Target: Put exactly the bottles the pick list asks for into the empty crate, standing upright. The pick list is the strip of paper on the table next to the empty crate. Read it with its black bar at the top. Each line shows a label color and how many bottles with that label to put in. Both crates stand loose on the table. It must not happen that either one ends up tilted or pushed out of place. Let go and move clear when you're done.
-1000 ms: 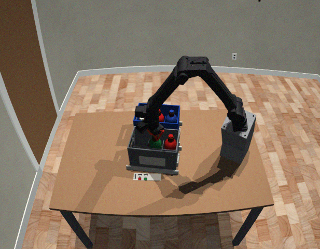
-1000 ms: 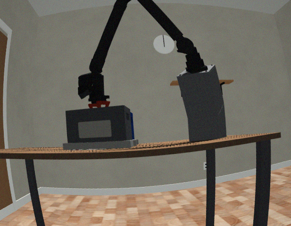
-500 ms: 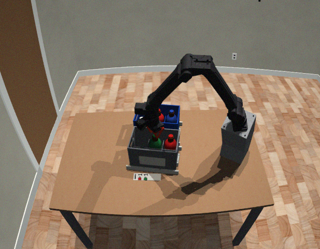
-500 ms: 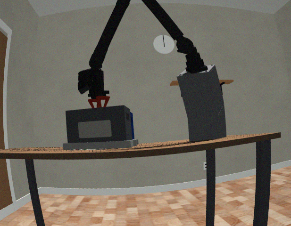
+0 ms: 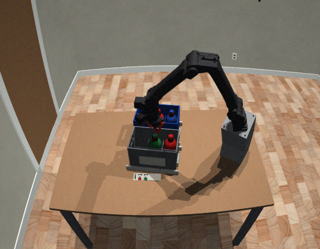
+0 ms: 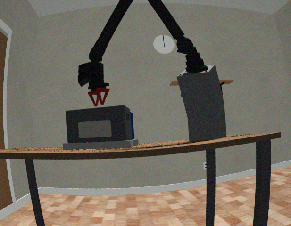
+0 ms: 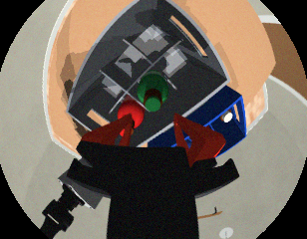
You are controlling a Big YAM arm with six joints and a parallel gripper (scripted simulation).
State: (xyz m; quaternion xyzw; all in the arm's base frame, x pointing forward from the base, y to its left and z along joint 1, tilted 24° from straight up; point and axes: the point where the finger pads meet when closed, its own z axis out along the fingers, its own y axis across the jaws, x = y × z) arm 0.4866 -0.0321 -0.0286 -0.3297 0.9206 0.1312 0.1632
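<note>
The pick list (image 5: 154, 177) lies in front of the grey crate (image 5: 170, 161) (image 6: 72, 126) (image 7: 205, 74). With its black bar at the top it reads red 1, green 1. In the grey crate a green bottle (image 5: 155, 143) (image 7: 153, 86) and a red bottle (image 5: 170, 143) (image 7: 129, 111) stand upright in neighbouring compartments. My gripper (image 5: 156, 130) (image 6: 99, 105) (image 7: 153, 117) is open and empty, its fingertips above the grey crate and clear of the green bottle's cap. The exterior view does not show the inside of the crate.
The blue crate (image 5: 176, 125) (image 6: 132, 126) (image 7: 233, 95) stands close behind the grey crate. It holds a red bottle (image 5: 161, 115) and a blue bottle (image 5: 171, 118), and a white cap (image 7: 227, 118) shows in the wrist view. My arm hides part of it. Light grey ledges edge the crates.
</note>
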